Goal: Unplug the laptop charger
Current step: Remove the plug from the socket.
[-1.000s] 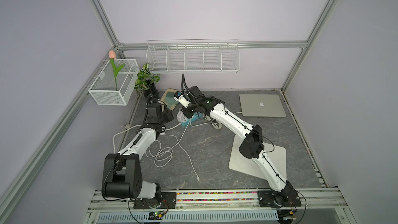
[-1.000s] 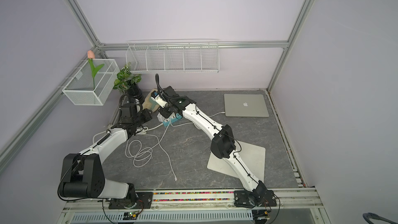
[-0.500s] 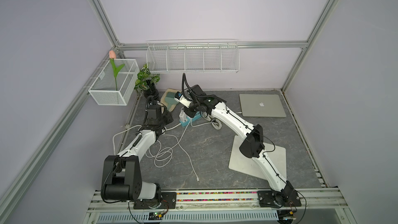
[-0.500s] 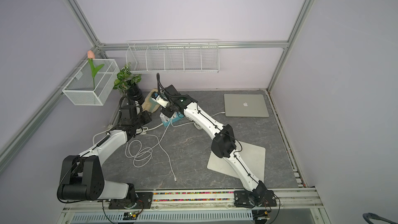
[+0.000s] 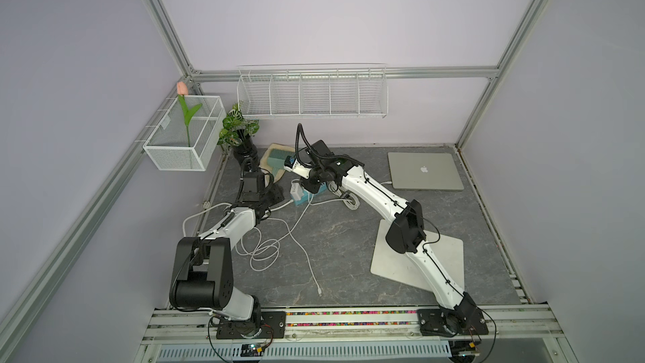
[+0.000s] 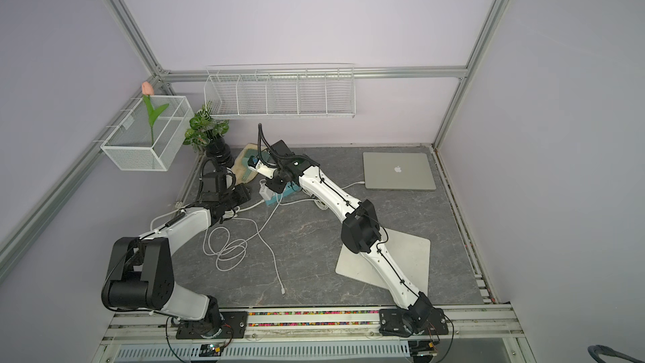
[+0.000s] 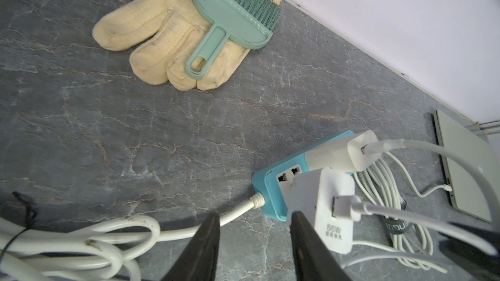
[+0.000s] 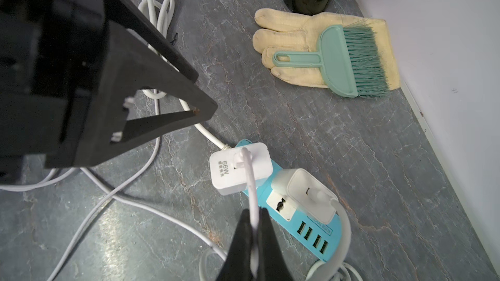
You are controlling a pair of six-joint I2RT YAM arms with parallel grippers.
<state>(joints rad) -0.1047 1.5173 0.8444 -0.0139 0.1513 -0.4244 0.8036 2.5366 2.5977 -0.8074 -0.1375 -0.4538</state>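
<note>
Two white plastic blocks — a square charger (image 8: 232, 174) and a rounded charger (image 8: 308, 195) — sit plugged into the glossy blue power strip (image 7: 266, 193), far left on the grey veined tabletop (image 5: 349, 256), just as a second ago. Which one feeds the closed silver laptop (image 5: 424, 171), far right, I cannot tell. Lilac walls (image 5: 314, 12) and white wire baskets (image 5: 312, 94) close the space in. My right gripper (image 8: 254, 213) is clamped shut on the square charger's smooth white lead (image 8: 250, 179). My left gripper (image 7: 254, 214) stands half open just beside that charger, gripping nothing, no wider than before.
</note>
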